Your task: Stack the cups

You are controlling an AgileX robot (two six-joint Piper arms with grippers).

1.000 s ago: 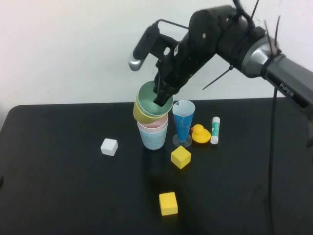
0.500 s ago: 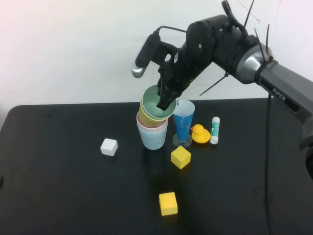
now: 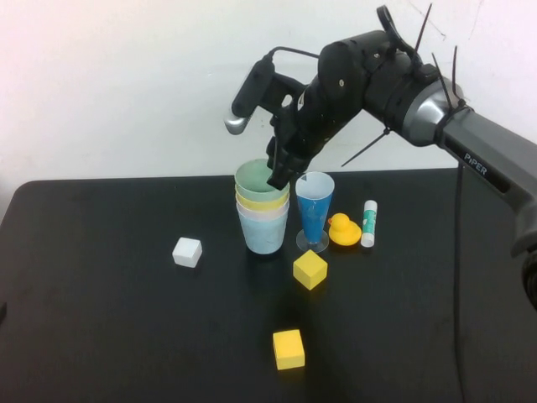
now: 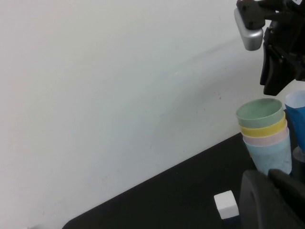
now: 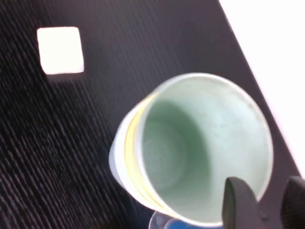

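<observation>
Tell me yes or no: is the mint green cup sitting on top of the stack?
Yes: in the high view the mint green cup is nested uppermost in the stack, above the yellow, pink and light blue cups.

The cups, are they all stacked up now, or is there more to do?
Looks done: the mint green cup sits nested over yellow, pink and light blue. The right gripper hovers at its rim, fingers apart, holding nothing. The left gripper is parked, shut. Still to do: pull the right arm away.

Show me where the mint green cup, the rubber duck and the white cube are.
mint green cup (image 3: 261,178), high view, on its inner wall at the stack's top.
rubber duck (image 3: 343,230), high view, on its body.
white cube (image 3: 187,251), high view, on its top face.
</observation>
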